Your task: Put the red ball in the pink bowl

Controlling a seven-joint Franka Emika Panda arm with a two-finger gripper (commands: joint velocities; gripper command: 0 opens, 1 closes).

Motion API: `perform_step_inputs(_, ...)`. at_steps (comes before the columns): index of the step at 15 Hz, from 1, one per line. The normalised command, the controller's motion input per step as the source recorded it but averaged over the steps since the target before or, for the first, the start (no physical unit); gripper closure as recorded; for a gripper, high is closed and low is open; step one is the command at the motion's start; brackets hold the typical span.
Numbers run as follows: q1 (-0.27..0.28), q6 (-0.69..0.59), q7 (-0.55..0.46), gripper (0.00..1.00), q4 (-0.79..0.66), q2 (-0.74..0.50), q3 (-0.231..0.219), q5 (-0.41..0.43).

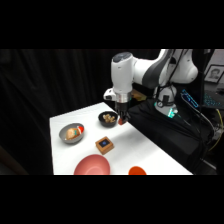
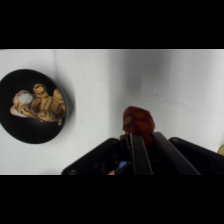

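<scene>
The end effector (image 1: pixel 122 120) is clamped on the red ball (image 2: pixel 138 121), holding it up just beside the small black bowl (image 1: pixel 107 119). To do this step well, keep the squeeze steady and carry the ball slowly over the pink bowl (image 1: pixel 92 165), near the front of the surface (image 1: pixel 150 152). The ball is round, so it points no way and has no long side.

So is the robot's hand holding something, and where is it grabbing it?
Yes. The hand pinches the red ball by its lower part, so most of the ball pokes out past the fingertips, beside the small black bowl.
</scene>
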Motion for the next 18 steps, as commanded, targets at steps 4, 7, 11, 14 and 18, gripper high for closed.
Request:
perform_step_inputs(4,-0.098,-0.25,-0.10,0.98,0.37,0.05,0.126,0.026)
perform_step_inputs(7,-0.086,-0.19,-0.11,0.98,0.44,0.18,0.106,0.066)
perform_step_inputs(11,-0.057,-0.17,-0.10,0.98,0.48,0.26,0.106,0.094)
perform_step_inputs(14,-0.014,-0.17,-0.08,0.98,0.50,0.31,0.100,0.117)
perform_step_inputs(18,0.014,-0.14,-0.04,0.98,0.52,0.34,0.059,0.089)
